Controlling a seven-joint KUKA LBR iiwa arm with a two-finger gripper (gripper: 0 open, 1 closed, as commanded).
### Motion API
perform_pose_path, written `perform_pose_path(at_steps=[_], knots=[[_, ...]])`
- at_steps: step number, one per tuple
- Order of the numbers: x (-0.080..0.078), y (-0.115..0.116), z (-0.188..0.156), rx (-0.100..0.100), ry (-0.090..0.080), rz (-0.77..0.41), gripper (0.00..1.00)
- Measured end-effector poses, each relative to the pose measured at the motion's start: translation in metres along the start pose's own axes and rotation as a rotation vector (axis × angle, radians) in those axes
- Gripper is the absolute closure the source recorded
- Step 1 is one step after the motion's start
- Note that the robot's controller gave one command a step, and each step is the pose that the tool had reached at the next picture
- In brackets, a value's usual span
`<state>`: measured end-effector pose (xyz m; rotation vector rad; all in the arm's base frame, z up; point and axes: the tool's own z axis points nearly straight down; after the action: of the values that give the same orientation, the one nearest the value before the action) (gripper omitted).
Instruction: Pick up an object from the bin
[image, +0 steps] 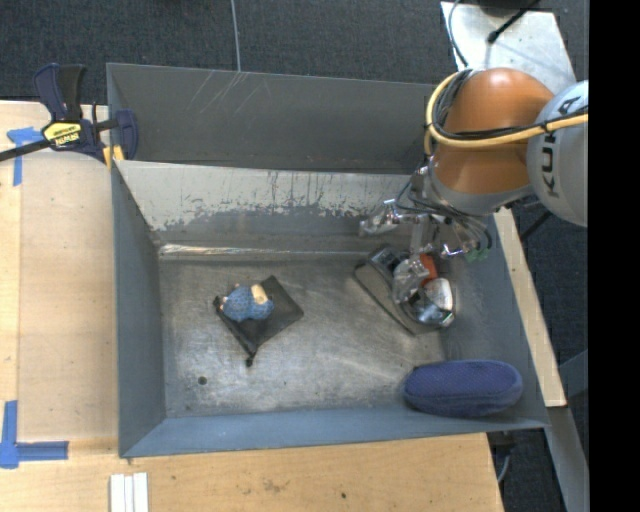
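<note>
Grey bin (135, 300), pincer (424, 298) over flat dark-grey slab (375, 285); navy pouch (462, 388) nearby

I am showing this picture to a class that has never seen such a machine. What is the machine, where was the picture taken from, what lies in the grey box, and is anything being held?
There is one picture, taken from above the box and a little to one side. The machine is a robot arm reaching in from the right. Its rounded orange part is a cover on its wrist. At its tip is the gripper, a two-fingered tool for picking things up.

The box is a grey metal bin. The gripper is low over a dark flat slab on the right side of the floor. A dark blue padded pouch lies in the near right corner. On the left, a blue lumpy thing rests on a black flat square.

The picture does not show whether anything is held.
</note>
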<state>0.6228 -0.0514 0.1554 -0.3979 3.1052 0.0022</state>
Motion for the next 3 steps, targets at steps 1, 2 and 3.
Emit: perform_pose_path(at_steps=[1,2,3], knots=[[-0.024,0.083,0.016,-0.003,0.008,0.089,0.0],[-0.008,0.179,0.082,0.001,0.004,-0.134,0.0],[-0.011,0.178,0.079,0.001,-0.008,-0.131,1.0]])
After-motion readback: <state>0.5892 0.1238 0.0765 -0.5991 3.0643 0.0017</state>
